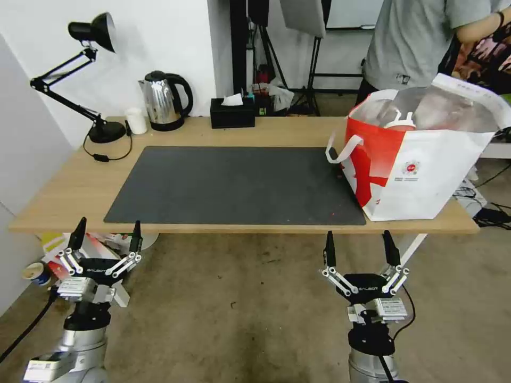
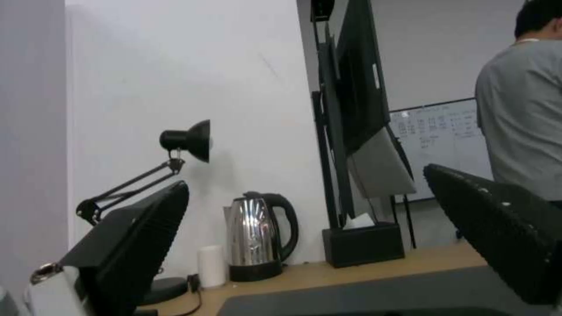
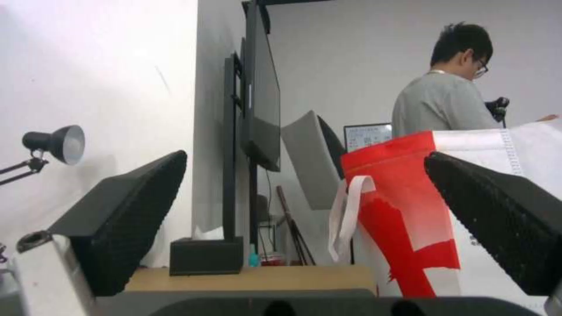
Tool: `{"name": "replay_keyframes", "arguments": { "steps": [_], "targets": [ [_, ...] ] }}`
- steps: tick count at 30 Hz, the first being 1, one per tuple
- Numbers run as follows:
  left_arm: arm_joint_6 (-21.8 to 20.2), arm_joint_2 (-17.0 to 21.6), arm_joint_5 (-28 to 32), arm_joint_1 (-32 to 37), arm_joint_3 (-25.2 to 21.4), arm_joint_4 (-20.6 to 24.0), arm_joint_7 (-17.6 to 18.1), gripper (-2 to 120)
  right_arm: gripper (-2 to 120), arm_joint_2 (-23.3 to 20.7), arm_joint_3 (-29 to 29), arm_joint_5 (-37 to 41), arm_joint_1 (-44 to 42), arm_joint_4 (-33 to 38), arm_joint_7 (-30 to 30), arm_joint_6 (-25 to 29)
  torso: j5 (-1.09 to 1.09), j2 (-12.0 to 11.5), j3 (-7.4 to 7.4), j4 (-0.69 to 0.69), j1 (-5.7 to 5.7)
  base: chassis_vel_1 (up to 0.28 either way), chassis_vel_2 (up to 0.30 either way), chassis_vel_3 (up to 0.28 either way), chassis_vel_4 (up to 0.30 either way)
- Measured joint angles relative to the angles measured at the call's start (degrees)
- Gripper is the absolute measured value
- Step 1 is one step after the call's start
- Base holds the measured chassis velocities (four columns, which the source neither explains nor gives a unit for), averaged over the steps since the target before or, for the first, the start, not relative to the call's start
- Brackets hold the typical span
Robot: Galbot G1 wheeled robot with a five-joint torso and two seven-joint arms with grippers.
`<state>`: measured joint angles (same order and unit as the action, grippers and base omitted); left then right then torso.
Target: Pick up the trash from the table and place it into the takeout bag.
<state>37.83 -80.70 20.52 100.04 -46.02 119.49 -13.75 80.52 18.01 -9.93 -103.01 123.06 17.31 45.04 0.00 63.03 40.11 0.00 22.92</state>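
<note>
Boxy white-and-red foil-lined takeout bag [image 1: 426, 159] overhung light-wood worktop [image 1: 74, 186] edge: tip risk. Left gripper [image 1: 106, 234], right gripper [image 1: 361, 247] in front of that edge, fingers wide, empty.

A white wall [image 1: 159, 48] stands behind the bench. The floor [image 1: 239, 308] is brown and stained. A black lamp [image 1: 85, 80] bends over one corner. Black stands [image 1: 314, 58] and a whiteboard [image 2: 439, 140] are farther back.

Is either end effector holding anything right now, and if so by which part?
Nothing is held. The left end effector and the right end effector are both open and empty, in front of the near edge of the table, with bare space between their fingers.
</note>
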Motion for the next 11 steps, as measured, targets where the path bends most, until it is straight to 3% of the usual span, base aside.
{"name": "replay_keyframes", "arguments": {
  "steps": [11],
  "targets": [
    [2.4, -1.0, -0.1, 0.6, -0.5, -1.7, -0.2, 100, 100, 0.0, 0.0, 0.0, 0.0, 0.0, 0.0, 0.0, 0.00, 0.0, 0.00, 0.00, 0.00, 0.000, 0.000, 0.000, 0.000]
  ]
}}
